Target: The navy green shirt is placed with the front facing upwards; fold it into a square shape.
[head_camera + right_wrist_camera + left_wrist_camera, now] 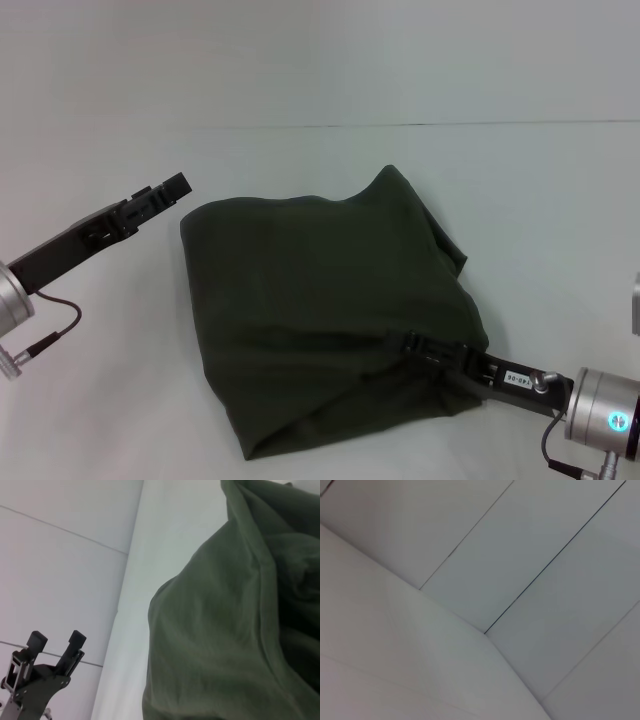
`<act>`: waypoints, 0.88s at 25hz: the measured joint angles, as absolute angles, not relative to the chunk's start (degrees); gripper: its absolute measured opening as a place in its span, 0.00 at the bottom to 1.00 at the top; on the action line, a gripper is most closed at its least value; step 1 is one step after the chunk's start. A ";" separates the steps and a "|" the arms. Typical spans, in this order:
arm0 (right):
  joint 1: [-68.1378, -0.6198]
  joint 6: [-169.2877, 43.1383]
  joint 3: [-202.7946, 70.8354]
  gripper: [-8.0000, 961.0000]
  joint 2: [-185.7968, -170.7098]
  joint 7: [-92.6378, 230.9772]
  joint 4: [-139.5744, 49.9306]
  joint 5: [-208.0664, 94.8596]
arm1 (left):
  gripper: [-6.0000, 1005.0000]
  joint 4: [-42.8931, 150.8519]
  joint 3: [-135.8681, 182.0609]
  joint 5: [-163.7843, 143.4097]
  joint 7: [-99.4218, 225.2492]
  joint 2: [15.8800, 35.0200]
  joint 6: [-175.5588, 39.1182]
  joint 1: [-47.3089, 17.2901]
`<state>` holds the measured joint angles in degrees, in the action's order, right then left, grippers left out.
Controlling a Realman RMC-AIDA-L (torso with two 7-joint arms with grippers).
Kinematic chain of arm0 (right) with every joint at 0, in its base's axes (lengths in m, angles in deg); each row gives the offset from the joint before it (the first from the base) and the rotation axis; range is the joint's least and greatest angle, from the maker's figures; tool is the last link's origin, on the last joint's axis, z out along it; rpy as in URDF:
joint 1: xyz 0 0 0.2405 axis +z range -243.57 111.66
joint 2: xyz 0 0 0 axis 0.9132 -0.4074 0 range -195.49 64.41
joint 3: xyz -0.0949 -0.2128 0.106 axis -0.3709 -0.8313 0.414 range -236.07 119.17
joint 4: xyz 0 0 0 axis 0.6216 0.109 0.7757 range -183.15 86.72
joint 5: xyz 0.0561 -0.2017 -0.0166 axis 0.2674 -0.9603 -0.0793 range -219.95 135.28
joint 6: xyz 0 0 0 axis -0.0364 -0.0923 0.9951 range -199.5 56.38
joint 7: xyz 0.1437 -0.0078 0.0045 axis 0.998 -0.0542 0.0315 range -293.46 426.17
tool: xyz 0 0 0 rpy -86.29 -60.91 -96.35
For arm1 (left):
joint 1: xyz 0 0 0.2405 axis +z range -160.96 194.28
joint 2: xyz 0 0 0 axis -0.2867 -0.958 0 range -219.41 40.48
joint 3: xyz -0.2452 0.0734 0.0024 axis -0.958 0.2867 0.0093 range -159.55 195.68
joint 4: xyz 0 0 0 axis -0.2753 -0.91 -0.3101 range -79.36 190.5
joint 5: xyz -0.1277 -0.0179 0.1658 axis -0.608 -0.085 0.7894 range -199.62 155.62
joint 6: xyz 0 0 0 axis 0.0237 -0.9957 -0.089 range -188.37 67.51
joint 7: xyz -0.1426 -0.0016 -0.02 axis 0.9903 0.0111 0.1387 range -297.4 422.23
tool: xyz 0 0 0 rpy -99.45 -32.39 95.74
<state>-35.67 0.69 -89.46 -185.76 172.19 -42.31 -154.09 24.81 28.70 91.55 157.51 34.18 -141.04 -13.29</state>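
From the head view, the navy green shirt (330,320) lay bunched in a rough folded heap mid-table, plain side up. The right gripper (412,345) sat low over its near right edge, holding no cloth, its jaws in view above the shirt. The left gripper (172,190) hung just beyond the far left corner, fingers parted, holding nothing. The left wrist view showed only pale wall panels and the table (395,655). In the right wrist view, soft limp cotton draped in folds; it would likely sag, so hems or corners seemed the best holds.
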 joint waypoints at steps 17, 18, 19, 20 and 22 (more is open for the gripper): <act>-33.64 0.06 -89.59 0.95 -185.76 172.84 -42.71 -154.47 | 0.84 25.50 28.43 91.55 157.51 34.28 -141.00 -13.50; -33.61 0.06 -89.59 0.93 -185.76 173.22 -42.68 -154.47 | 0.84 25.51 28.43 91.55 157.51 34.28 -140.98 -13.52; -33.57 0.07 -89.59 0.91 -185.73 173.58 -42.59 -154.47 | 0.84 25.51 28.43 91.55 157.51 34.28 -140.97 -13.55; -33.55 0.09 -89.59 0.89 -185.71 173.79 -42.54 -154.47 | 0.84 25.51 28.43 91.54 157.51 34.28 -140.97 -13.55; -33.48 0.18 -89.69 0.86 -185.64 174.13 -42.35 -154.49 | 0.84 25.52 28.43 91.51 157.51 34.28 -140.95 -13.57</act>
